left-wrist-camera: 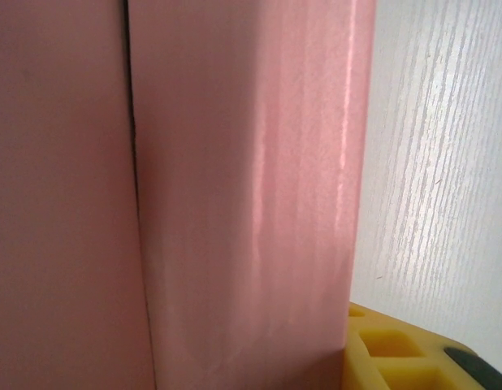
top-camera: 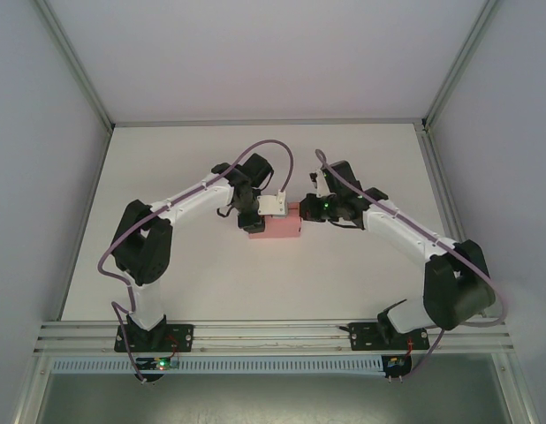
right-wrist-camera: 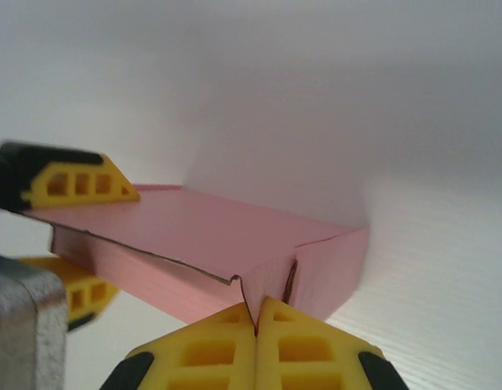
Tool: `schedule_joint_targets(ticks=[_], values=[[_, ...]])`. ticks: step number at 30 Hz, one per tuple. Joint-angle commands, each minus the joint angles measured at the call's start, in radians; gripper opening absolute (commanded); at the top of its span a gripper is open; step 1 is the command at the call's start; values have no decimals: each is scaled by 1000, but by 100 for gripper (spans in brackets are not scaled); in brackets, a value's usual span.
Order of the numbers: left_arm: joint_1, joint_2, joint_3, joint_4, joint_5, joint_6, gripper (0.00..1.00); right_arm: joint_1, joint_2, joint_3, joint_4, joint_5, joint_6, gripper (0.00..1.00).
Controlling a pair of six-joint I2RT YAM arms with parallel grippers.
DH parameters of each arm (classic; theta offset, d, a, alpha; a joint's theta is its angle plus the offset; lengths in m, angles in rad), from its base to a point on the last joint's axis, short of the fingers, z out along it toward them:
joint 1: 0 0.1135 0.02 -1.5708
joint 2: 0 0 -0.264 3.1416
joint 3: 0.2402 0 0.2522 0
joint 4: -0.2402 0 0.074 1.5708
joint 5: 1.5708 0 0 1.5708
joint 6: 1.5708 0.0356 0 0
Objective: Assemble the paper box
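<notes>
Found right pincer (right-wrist-camera: 257, 348) closed, nothing visible between its pads, tips butted against the near corner of the paper box (right-wrist-camera: 194, 236), at the join of end flap and side wall, a dark gap showing there. Logged the box as folded up into a low block directly ahead of those tips, near corner seemingly held above the table (right-wrist-camera: 446, 244).

Beyond, at the box end farthest from the right pincer, noted left pincer (right-wrist-camera: 125, 244) clamped on the box, one yellow finger (right-wrist-camera: 72, 180) over the top panel, the other under or beside it; could not tell which. Through the left wrist view, saw a seam (left-wrist-camera: 133, 203) between two pink panels, close in front of that pincer.

Judged step in hand: seating the last end flap, assembly nearly done. Next move likely to call for a steady push from the right tips to shut the gap, with the left grip letting go of the far end.

Read no brand, label or writing; plain pink card.
</notes>
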Motion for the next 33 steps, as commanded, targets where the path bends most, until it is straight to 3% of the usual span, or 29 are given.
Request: schedule_joint_targets(ticks=[1,7,13,16,21,25,29,31,33], values=[[-16,50,16,-28,18,15,41,39,-61,-41,3,71,-194,0],[-17,54,24,-21,28,-6,41,98,-112,-167,167,151,-206,0],[-17,47,23,-8,38,-33,42,136,-106,-222,250,245,-45,0],[-17,44,18,9,38,-53,43,180,-136,-278,341,277,-79,0],[-17,4,35,12,68,-101,47,194,-160,-294,282,411,-109,0],[-18,-74,16,58,93,-148,69,200,-171,-291,264,467,-77,0],[-18,-154,-19,121,53,-218,82,203,-168,-245,210,509,-38,0],[-18,-198,-36,146,11,-279,100,206,-164,-220,180,528,-6,0],[-17,-241,-58,158,-40,-346,100,209,-158,-202,157,538,17,0]])
